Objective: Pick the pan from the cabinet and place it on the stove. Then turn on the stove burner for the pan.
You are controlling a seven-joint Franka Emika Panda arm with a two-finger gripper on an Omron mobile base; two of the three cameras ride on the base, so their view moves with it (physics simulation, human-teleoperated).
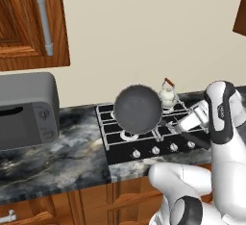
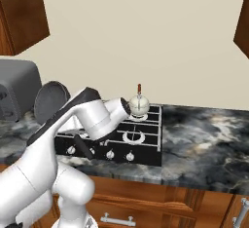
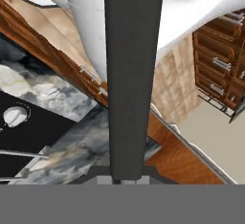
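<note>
A: Where's the pan (image 1: 138, 109)?
B: Tilted up on edge above the stove (image 1: 144, 137), over its left burners, left of the kettle (image 1: 167, 93).
A: And the gripper (image 1: 178, 127)?
B: Right of the pan, jaws clamped tight on its thin handle (image 3: 131, 74).

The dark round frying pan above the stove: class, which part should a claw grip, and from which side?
Grip the thin straight handle, coming from the front right. The dark round frying pan is tilted on edge over the black gas cooktop, its wide bowl offering no narrow hold. The claw is shut on the handle there.
</note>
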